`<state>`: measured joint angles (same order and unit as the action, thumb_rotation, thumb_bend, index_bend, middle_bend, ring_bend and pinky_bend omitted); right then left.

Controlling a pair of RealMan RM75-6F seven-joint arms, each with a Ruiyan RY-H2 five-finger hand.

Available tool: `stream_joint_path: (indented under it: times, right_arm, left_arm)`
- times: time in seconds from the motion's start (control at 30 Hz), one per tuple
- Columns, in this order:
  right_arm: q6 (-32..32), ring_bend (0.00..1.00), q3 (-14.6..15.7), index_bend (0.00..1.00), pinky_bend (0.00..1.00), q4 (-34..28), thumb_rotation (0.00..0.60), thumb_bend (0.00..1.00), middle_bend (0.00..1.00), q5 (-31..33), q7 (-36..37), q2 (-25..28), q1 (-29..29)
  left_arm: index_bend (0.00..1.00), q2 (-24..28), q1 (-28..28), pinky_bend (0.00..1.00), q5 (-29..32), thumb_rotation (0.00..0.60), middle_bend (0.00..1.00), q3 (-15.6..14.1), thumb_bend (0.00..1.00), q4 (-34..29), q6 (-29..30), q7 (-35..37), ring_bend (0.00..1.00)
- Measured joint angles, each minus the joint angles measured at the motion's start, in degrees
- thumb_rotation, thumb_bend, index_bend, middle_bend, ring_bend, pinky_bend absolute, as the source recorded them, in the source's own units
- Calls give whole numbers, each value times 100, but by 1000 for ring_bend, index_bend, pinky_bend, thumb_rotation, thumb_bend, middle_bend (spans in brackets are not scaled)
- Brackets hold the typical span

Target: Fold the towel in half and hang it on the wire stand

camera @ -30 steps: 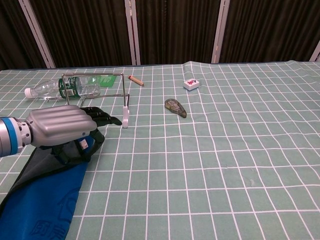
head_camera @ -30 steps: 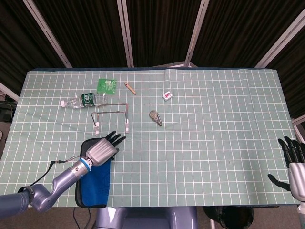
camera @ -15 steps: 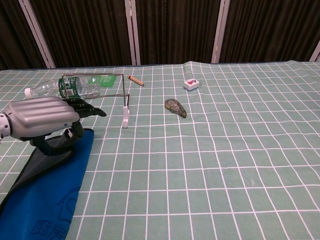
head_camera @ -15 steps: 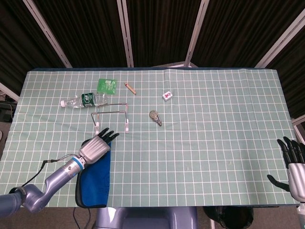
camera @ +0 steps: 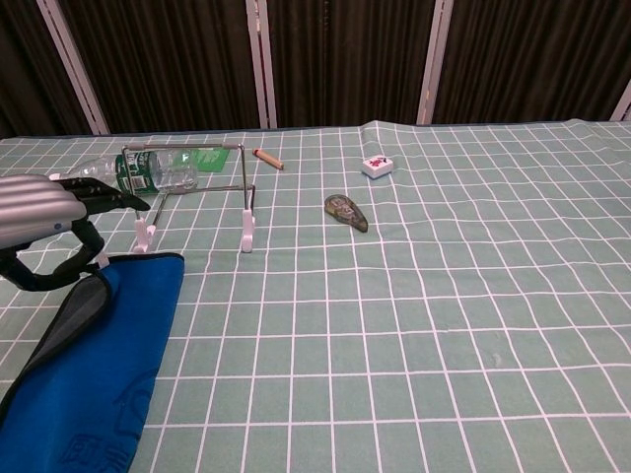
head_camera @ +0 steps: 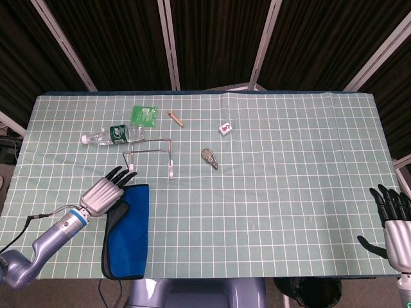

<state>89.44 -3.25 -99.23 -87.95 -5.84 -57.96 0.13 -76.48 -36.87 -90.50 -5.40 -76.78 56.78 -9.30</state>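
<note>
Fold looks unfinished: we see the towel (head_camera: 128, 228) with its left side still turned up at the table's near-left edge, just short of the wire stand (head_camera: 151, 157). Hanging also remains. Left hand (head_camera: 106, 192) spread, empty, beside towel; right hand (head_camera: 393, 221) spread, idle.

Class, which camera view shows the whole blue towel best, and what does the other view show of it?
The head view: the blue towel lies with its left edge curled over, its whole outline visible near the table's front edge, beside the left hand. The chest view crops the towel at the frame's bottom-left, showing only its far end near the wire stand.
</note>
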Motion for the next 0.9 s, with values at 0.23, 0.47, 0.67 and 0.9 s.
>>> stream_joint_path:
  times: [0.23,0.47,0.67,0.9]
  right_arm:
    - [-19,0,-9,0,0,9,600,0,0,26,15,2,8]
    - [-5,0,8,0,0,-8,600,0,0,-15,-10,-3,5]
    - [36,0,19,0,0,-30,600,0,0,-64,5,14,-11]
    - [130,0,55,0,0,-92,600,0,0,-199,59,62,-46]
  left_arm:
    - [158,-16,190,0,-83,600,0,-84,308,366,208,355,0]
    - [0,-46,395,0,-180,600,0,-136,233,743,533,908,0]
    - [0,149,601,0,-148,600,0,-106,229,834,869,1269,0]
    - [0,680,756,85,-261,600,203,-43,172,400,1382,1594,156]
